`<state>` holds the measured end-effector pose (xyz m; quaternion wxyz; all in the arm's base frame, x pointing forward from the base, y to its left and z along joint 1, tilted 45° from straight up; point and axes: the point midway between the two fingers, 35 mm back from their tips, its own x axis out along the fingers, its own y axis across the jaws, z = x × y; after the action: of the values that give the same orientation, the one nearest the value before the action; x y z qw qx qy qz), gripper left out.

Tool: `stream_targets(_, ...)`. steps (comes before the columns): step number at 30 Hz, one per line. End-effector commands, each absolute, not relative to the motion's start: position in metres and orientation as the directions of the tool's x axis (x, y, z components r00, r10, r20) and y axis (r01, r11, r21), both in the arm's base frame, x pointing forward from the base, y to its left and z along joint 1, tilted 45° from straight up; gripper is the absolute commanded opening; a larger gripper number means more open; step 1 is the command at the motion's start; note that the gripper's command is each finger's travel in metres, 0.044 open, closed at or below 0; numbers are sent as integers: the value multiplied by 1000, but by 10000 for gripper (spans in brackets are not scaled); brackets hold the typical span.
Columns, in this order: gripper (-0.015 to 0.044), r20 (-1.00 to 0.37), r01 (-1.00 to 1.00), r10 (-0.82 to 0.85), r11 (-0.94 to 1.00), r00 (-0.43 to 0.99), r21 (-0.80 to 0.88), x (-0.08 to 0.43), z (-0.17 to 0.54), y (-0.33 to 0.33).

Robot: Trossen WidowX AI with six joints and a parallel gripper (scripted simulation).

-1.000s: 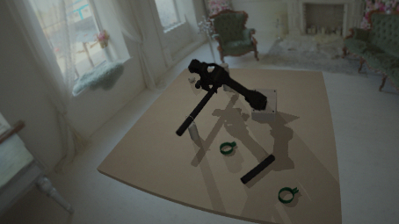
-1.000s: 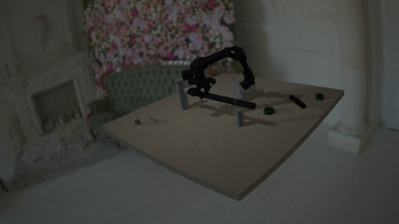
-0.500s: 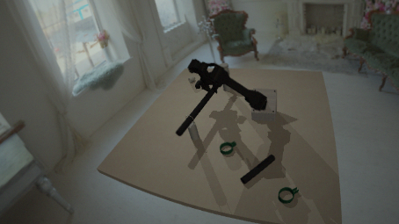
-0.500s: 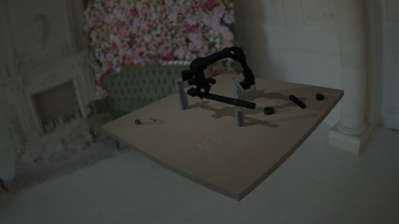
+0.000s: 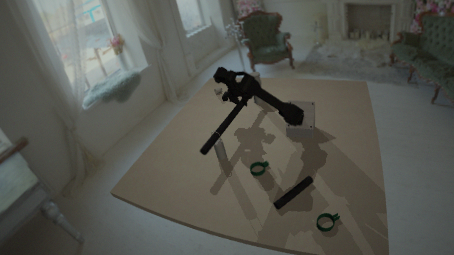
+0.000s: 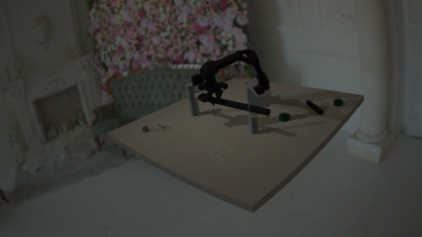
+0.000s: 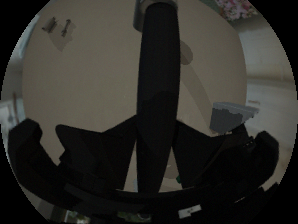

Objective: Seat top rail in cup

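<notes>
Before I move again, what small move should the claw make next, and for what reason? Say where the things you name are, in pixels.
I would probably keep the claw (image 5: 245, 102) (image 6: 215, 99) (image 7: 153, 119) shut and push the rail (image 5: 230, 119) (image 6: 242, 106) (image 7: 159, 60) gently lengthwise toward the big post (image 5: 257, 76) (image 6: 192, 103): the rail is gripped, its far end reaches the grey cup (image 7: 138, 19), but full seating cannot be seen.
</notes>
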<state>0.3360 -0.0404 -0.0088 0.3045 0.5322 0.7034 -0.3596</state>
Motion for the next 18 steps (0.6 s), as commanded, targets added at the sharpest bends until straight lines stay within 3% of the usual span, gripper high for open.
stream_targets(1, 0, -830, 974, 512, 155, -222, -165, 341, -8, -57)
stream_targets(18, 0, -830, 974, 511, 155, -222, -164, 343, -8, -60)
